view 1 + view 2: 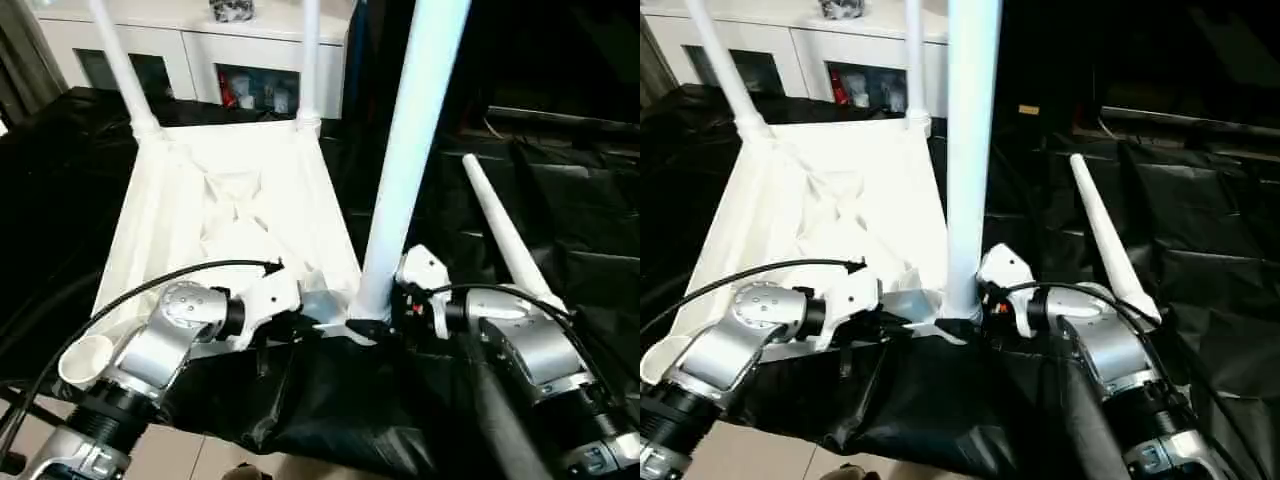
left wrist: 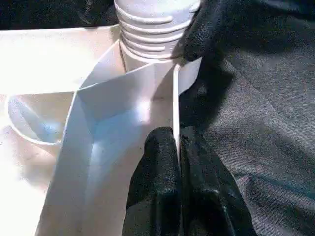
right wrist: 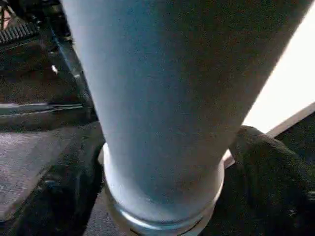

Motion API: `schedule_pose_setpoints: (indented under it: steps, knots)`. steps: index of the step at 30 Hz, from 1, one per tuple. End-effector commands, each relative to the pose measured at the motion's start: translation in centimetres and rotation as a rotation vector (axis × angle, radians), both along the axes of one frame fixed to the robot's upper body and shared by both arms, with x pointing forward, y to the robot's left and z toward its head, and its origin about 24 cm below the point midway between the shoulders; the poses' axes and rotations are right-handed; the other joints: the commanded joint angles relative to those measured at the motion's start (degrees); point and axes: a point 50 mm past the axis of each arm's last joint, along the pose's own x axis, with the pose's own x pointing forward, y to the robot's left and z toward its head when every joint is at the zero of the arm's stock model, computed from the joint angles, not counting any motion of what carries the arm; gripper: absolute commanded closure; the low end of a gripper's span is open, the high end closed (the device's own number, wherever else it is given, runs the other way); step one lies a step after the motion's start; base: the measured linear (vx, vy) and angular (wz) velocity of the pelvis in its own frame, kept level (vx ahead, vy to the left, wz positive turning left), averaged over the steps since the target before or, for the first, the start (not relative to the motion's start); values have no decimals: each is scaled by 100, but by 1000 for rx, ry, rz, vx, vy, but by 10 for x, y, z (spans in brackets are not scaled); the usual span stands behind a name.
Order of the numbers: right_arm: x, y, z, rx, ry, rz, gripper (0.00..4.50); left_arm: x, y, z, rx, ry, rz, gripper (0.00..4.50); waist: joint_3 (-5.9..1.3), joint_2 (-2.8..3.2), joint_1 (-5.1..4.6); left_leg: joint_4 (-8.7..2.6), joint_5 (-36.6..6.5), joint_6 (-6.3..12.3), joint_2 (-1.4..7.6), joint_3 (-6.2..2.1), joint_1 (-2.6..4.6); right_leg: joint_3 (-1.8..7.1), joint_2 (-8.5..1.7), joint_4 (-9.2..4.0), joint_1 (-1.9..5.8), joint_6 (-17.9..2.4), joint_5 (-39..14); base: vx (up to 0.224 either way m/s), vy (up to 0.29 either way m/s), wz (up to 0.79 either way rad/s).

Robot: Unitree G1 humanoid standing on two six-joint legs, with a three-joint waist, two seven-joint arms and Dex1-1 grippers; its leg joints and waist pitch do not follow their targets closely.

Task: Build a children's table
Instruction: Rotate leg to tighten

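Note:
The children's table lies upside down, its white top (image 1: 160, 220) on black sheeting. Two legs (image 1: 125, 70) (image 1: 308, 60) stand upright in the far corner sockets. A third leg (image 1: 410, 150) stands upright in the near right corner socket (image 2: 147, 29). My right gripper (image 1: 375, 330) is open around that leg's base, with one finger on each side of it and close to it (image 3: 266, 167). My left gripper (image 2: 176, 140) is shut on the top's thin raised rim (image 2: 175, 98), just beside that corner. A fourth leg (image 1: 500, 235) lies loose on the sheeting to the right.
The empty near left corner socket (image 1: 85, 360) shows beside my left forearm. A white cabinet (image 1: 200, 45) stands behind the table. Crumpled black sheeting (image 1: 580, 200) covers the surface all around, and hangs over the near edge above a pale floor (image 1: 200, 455).

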Motion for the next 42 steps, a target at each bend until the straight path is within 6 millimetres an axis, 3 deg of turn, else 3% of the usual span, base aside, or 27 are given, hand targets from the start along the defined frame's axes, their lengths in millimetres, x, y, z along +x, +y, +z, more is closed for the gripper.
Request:
schedule_pose_setpoints:
  steps: [1,5,11,14,16,18,23,27,29,31,36,42]
  knots:
    - [-4,5,2,-3,-1,37,78,-5,-11,6,-49,-14,-71,450,-348,-54,-22,-405,-1272,150,256,-60,125,191,-388,-456,206,-1189,-1131,0,0,0]
    - [-5,8,1,4,7,46,112,-5,-10,6,-46,-16,-69,450,-361,-55,-22,-391,-1111,188,248,-59,112,186,-384,-428,222,-1220,-884,0,0,0]
    - [-6,11,-4,27,9,-3,160,1,-12,6,-69,-40,-2,450,-353,-63,-24,-391,-1142,185,250,-55,117,188,-384,-440,213,-1200,-1021,0,0,0]
    - [-1,15,-9,39,-20,-122,171,11,-16,6,-55,-76,82,450,-336,-85,-41,-406,-1235,105,242,-51,123,189,-382,-472,191,-1142,-1254,0,0,0]
    - [9,24,-21,61,-5,-360,174,25,-29,6,-74,-104,213,450,-324,-101,-63,-416,-1366,-4,230,-58,126,194,-395,-499,181,-1039,-1652,0,0,0]
    - [13,29,-27,69,9,-465,175,30,-37,6,-69,-116,261,450,-327,-95,-76,-418,-1434,-101,216,-67,147,199,-409,-530,159,-950,-1937,0,0,0]
    - [25,48,-34,103,51,-680,175,36,-61,4,-69,-123,329,450,-335,-46,-166,-433,-1479,-145,205,-88,115,195,-396,-528,164,-928,-1808,0,0,0]
    - [31,60,-26,119,2,-664,175,36,-69,4,-73,-135,314,450,-356,-42,-190,-415,-1394,-90,205,-81,102,198,-390,-513,193,-976,-1407,0,0,0]
    - [32,60,-21,159,10,-641,120,35,-69,5,-76,-147,277,450,-363,-35,-179,-407,-1303,-22,205,-75,103,196,-386,-502,200,-1004,-1242,0,0,0]
    - [31,59,-19,165,7,-611,103,34,-68,5,-80,-144,258,450,-365,-37,-171,-407,-1280,21,208,-77,96,192,-389,-496,217,-1031,-1160,0,0,0]
    - [26,46,-13,118,-40,-445,59,25,-56,7,-99,-123,154,450,-358,-36,-173,-402,-1347,77,221,-71,98,190,-392,-496,223,-1101,-1161,0,0,0]
    - [12,27,-5,77,-56,-222,59,15,-41,6,-92,-101,65,450,-344,-14,-110,-421,-1357,115,252,-70,111,190,-381,-486,207,-1119,-1138,0,0,0]
